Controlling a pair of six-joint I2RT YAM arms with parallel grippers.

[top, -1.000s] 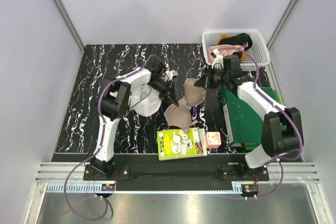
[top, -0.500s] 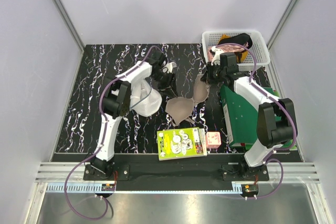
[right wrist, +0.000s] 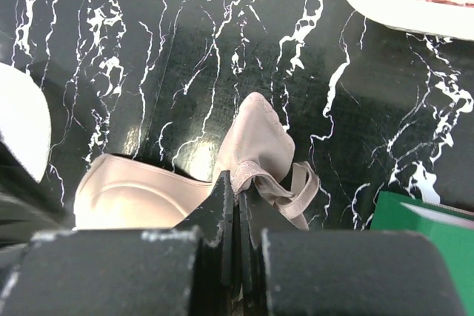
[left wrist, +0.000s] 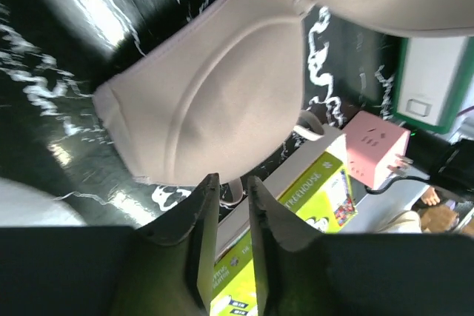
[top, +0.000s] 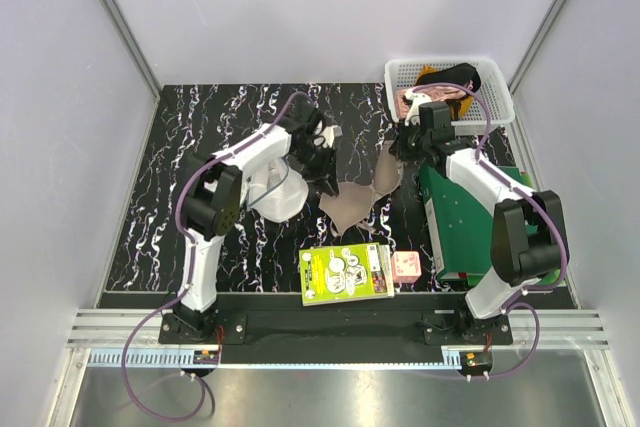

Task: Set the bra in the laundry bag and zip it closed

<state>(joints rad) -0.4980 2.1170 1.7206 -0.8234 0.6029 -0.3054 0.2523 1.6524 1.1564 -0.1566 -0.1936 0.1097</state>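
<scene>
The beige bra (top: 352, 205) lies on the black marbled table between my arms. One cup is flat and the other end is raised toward the right. My right gripper (top: 398, 152) is shut on the bra's band edge by the strap, as the right wrist view (right wrist: 238, 175) shows, with the bra (right wrist: 259, 138) hanging below it. My left gripper (top: 327, 179) hovers at the left cup's edge. Its jaws (left wrist: 231, 179) stand a narrow gap apart with nothing between them, just above the bra cup (left wrist: 222, 101). The white mesh laundry bag (top: 272, 192) lies under my left arm.
A white lattice basket (top: 500, 77) at the back right holds a pink garment (top: 425, 99) and a black one (top: 450, 75). A green board (top: 470, 217) lies under my right arm. A yellow-green book (top: 345, 272) and a pink cube (top: 404, 266) sit at the near edge.
My left gripper let go of the left cup, drew back, then came back down to its edge. My right gripper pulled the bra's right end back and to the right.
</scene>
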